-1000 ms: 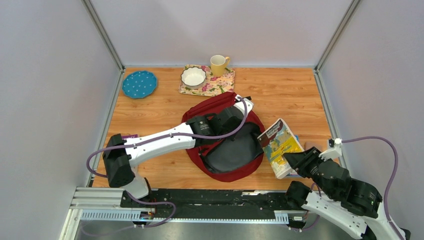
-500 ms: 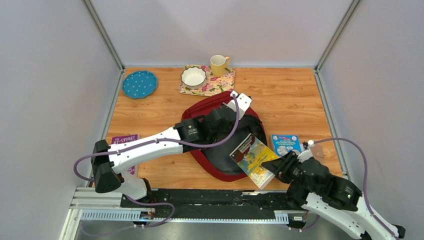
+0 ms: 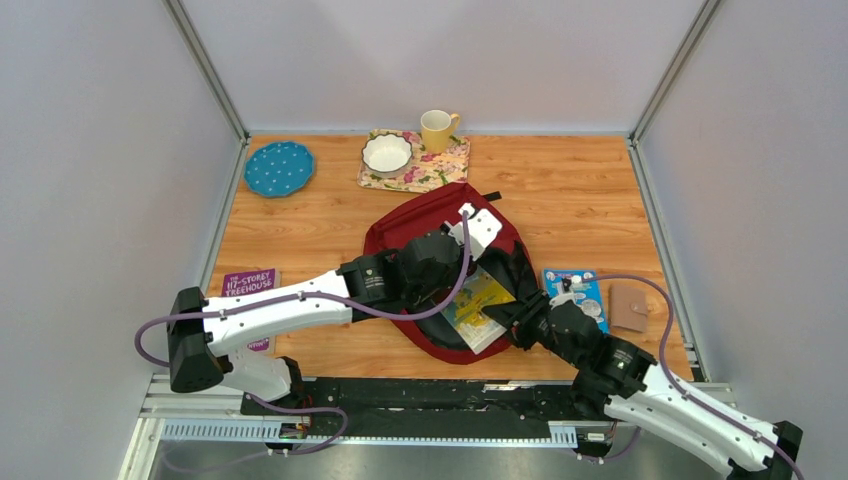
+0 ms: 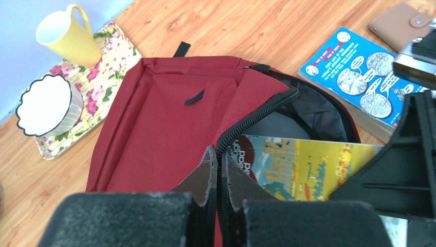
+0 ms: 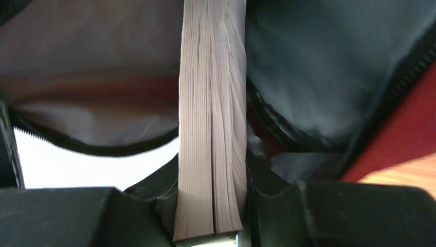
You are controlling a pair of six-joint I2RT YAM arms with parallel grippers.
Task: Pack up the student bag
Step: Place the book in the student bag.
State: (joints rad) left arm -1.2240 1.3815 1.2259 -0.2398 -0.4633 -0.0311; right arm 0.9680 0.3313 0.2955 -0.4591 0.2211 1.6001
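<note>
Top external: right arm (image 3: 662, 396) stretches leftward, holding book (image 3: 476, 304) in student bag (image 3: 415, 215).

The dark red student bag (image 3: 405, 222) lies flat, its main compartment unzipped open.

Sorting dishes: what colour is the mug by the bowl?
Yellow ceramic mug, clearest in left wrist view.
</note>
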